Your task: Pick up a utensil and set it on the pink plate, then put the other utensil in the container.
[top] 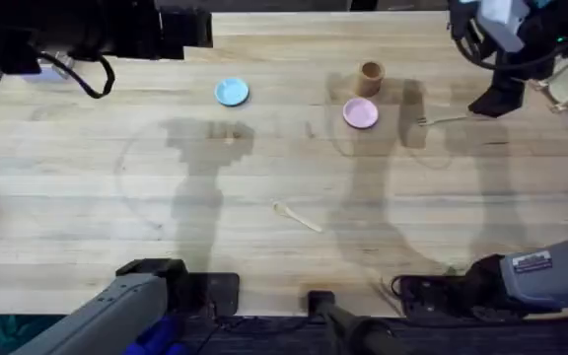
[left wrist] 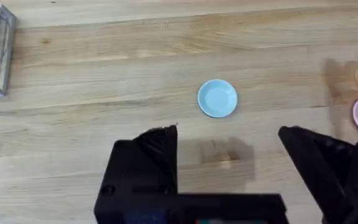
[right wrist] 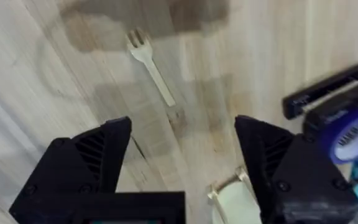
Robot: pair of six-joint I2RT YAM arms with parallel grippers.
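One thin pale wooden fork lies flat on the light wood table, right of the small round pink plate; we see our right gripper spread wide, just beside its handle.

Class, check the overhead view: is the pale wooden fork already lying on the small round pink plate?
No: the pale wooden fork lies on the bare table, apart from the small round pink plate.

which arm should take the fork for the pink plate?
Right. Its pincer hangs open just above the fork, which lies right of the pink plate. The left pincer is near the blue plate, farther off.
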